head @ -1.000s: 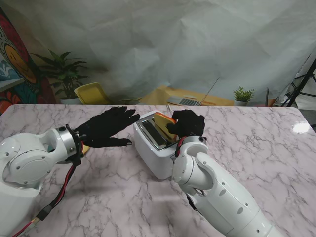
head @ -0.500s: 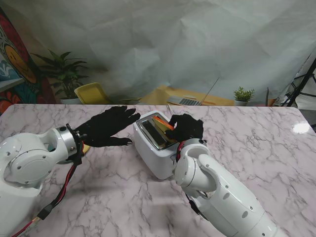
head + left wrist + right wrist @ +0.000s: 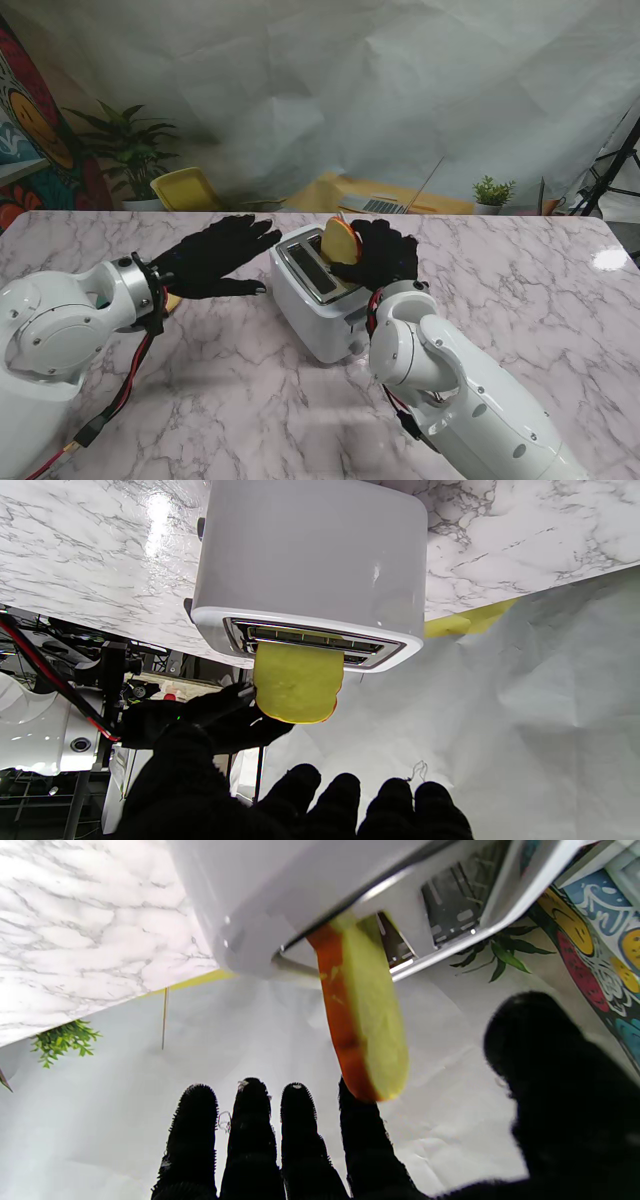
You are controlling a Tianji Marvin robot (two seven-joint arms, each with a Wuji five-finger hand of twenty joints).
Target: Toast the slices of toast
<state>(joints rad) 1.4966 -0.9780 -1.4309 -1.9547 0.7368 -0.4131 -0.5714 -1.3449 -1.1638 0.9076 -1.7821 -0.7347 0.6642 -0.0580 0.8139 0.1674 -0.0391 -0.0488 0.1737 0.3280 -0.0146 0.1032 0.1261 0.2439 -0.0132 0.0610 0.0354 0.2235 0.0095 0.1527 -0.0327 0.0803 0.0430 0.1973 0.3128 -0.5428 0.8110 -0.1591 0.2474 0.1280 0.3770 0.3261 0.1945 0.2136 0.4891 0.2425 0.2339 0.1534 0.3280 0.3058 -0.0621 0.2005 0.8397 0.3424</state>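
A white two-slot toaster [image 3: 310, 300] [image 3: 310, 555] [image 3: 280, 890] stands mid-table. One toast slice [image 3: 340, 241] [image 3: 297, 680] [image 3: 370, 1040], yellow with an orange crust, stands nearly upright with its lower end in the far slot and most of it sticking out. My right hand [image 3: 385, 255] [image 3: 300, 1140] is open at its upper end; the index finger is by the crust and the thumb is on the face side. My left hand [image 3: 215, 258] [image 3: 300, 810] hovers open just left of the toaster, fingers stretched toward it. The near slot shows nothing in it.
The marble table [image 3: 520, 290] runs wide to the right of the toaster. A small tan thing [image 3: 172, 300] peeks out under my left wrist. Beyond the far edge are a yellow chair [image 3: 185, 188], a plant [image 3: 125, 145] and a laptop [image 3: 385, 205].
The toast lay tilted and low over the toaster top. It now stands upright and higher in the far slot, with my right hand raised slightly. The left hand has barely moved.
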